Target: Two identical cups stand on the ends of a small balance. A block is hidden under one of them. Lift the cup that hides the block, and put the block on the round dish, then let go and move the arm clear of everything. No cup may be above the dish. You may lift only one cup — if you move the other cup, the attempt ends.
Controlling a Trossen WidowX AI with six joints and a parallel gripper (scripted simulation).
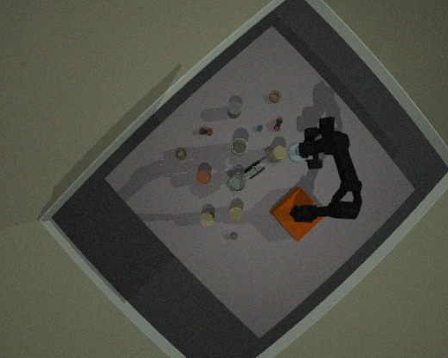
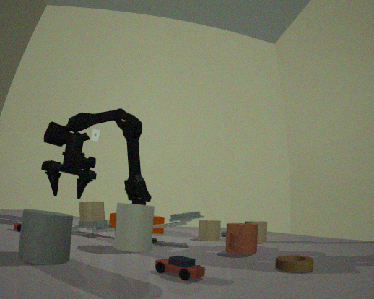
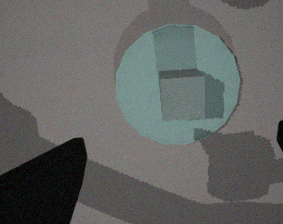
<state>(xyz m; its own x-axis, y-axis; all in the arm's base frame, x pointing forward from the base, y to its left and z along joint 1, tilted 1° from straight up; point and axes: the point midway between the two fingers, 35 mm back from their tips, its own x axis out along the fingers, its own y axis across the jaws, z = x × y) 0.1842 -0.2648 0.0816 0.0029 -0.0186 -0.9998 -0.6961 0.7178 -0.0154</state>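
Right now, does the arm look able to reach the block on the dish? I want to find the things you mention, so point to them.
Probably yes. The fingers (image 2: 66, 197) stand open above the dish (image 1: 295, 152) (image 3: 137, 110), and the wrist view shows nothing covering the block (image 3: 183, 98). The cup close beside the dish (image 1: 279, 153) could get bumped, though.
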